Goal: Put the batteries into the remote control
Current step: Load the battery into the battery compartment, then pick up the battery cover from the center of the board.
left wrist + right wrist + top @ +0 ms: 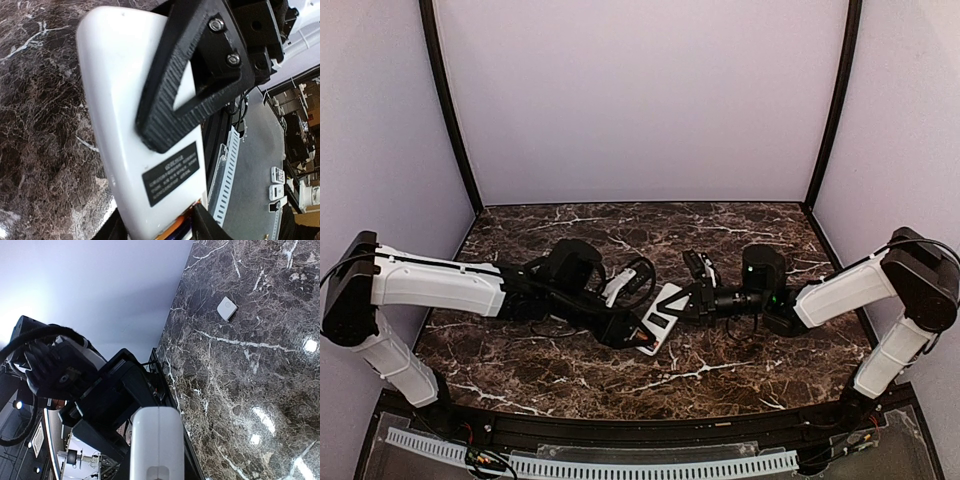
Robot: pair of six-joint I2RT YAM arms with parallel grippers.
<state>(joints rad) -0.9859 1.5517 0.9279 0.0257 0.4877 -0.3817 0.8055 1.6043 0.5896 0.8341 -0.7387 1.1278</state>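
Note:
The remote control (pixel 660 316) is held off the table between both grippers, its white back up. In the left wrist view its back (pixel 120 100) carries a black label (pixel 171 173). At its lower end the orange battery (pixel 180 228) and the dark blue-purple battery (pixel 188 234) lie side by side in the open compartment. My left gripper (pixel 636 338) is shut on that end, one finger (pixel 212 226) on each side. My right gripper (pixel 686 300) is shut on the other end (pixel 155 440), with one black finger (pixel 190 75) flat across the back.
A small white plastic piece (pixel 226 308) lies on the dark marble table (pixel 720 370), seemingly the same piece as the one by the left wrist (pixel 616 288). A cable loops beside it. Side walls and black posts enclose the table.

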